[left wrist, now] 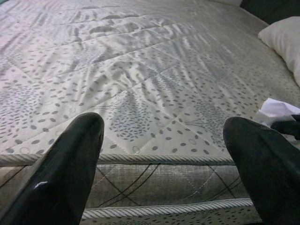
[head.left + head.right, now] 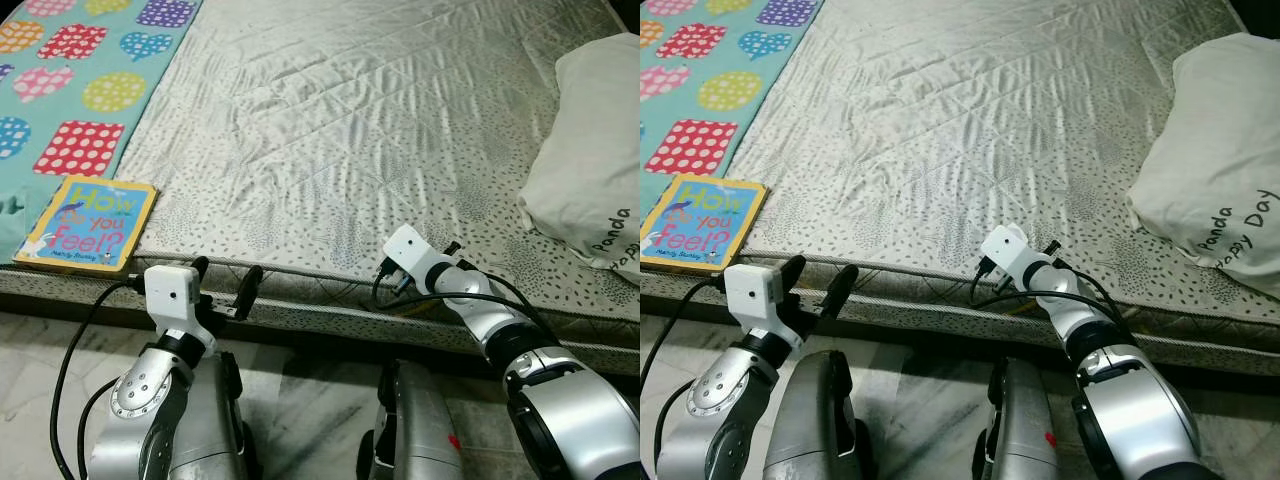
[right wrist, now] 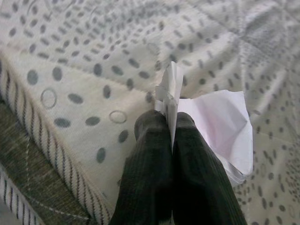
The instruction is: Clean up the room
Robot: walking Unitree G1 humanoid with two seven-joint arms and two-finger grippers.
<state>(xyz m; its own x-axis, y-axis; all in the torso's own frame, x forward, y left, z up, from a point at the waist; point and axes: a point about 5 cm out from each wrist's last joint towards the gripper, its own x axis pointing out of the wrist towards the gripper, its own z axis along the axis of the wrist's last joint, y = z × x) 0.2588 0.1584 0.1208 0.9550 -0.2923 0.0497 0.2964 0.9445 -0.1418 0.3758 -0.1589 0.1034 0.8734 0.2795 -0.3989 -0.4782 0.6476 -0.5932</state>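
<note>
From the head, the left gripper (image 2: 225, 280) hangs at the bed (image 2: 330, 130) edge, fingers spread, near a book (image 2: 88, 222). Right wrist view — the right gripper (image 3: 171, 123) pinches white paper (image 3: 220, 126) over the mattress edge.

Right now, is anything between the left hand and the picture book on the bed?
Nothing visible. The left hand, fingers open, hovers at the mattress edge, with the picture book just beyond on its left side. The right hand is pinching a white paper scrap.
</note>
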